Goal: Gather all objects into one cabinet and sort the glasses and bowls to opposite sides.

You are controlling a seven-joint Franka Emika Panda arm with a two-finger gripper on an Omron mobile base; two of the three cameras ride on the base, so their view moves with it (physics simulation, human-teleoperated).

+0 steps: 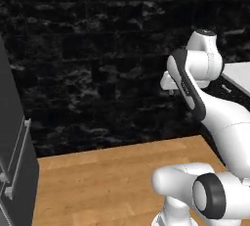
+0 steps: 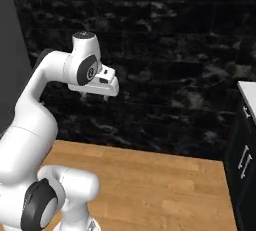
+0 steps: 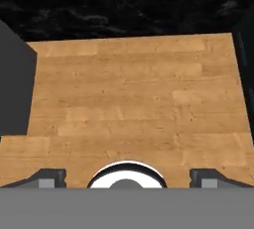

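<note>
A candidate for the cabinet: black cupboard at the right edge of the right base view, shut, with short silver pulls on its front. It reaches down to the wooden floor. Can't tell if it's the right one.

A rendered kitchen, seen at a bare stretch between units. The back is a wall of black marbled brick, rough-veined in grey, meeting a floor of warm wooden planks. At the left edge of the left base view stands a tall dark grey unit with long silver bar handles. At the right edge of the right base view are a black drawer and, below it, doors with short silver pulls, under the corner of a pale counter.
</note>
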